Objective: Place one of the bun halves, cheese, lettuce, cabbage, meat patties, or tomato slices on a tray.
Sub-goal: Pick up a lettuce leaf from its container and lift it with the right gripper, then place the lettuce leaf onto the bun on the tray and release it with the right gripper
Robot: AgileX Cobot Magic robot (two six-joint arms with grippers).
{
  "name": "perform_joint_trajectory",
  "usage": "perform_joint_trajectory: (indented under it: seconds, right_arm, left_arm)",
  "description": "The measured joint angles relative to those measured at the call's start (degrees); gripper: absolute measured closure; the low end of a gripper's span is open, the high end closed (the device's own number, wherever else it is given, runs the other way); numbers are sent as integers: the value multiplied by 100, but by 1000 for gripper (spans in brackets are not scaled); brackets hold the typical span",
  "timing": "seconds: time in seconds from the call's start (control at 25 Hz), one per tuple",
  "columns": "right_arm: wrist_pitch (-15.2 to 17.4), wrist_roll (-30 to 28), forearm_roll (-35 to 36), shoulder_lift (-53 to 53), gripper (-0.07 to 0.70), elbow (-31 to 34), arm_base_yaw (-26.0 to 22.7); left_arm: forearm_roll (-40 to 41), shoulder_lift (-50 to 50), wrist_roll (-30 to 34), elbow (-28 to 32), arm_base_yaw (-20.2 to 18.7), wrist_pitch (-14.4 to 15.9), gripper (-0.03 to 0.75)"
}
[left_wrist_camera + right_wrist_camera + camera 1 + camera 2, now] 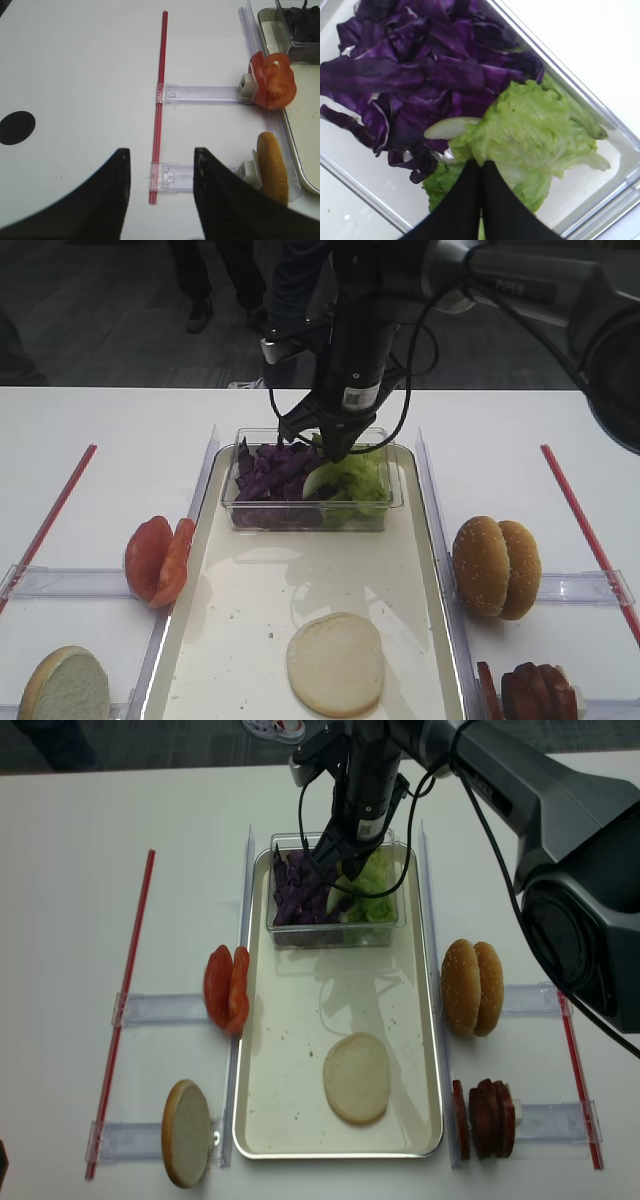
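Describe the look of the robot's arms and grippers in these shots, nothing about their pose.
The right arm is dark grey and black with rounded, bulky joint housings. Black cables loop loosely beside its wrist, which carries a small white sticker with a printed code. The right gripper has smooth black fingers tapering to points. The left gripper has similar matte black, curved, tapered fingers.

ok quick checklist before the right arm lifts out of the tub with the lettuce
1. Right claw shut on the lettuce: ok, jaws closed at the leaf's edge.
2. Cabbage free of the grip: cannot tell, purple strips lie right beside the pinch point.
3. Landing spot on the tray: ok, the bun half lies cut face up on the tray with nothing on it.
4. Clear tub sitting steady on the tray: ok.
5. Left claw out of the way: ok, open over the table, off to the side of the tray.
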Motion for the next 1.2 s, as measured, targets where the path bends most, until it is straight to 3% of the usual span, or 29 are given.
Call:
perform_joint_trajectory:
  seconds: [0.6, 1.04, 1.2]
  right_arm:
    - [58, 116, -145, -446, 602, 0, -10]
    - [83, 158, -207, -877, 602, 280, -10]
    - [71, 172, -268, -1172, 602, 727, -10]
  left_arm:
    - [0, 0, 0, 0, 0, 0, 428]
    - [0, 0, 0, 0, 0, 0, 428]
    - [0, 0, 0, 0, 0, 0, 428]
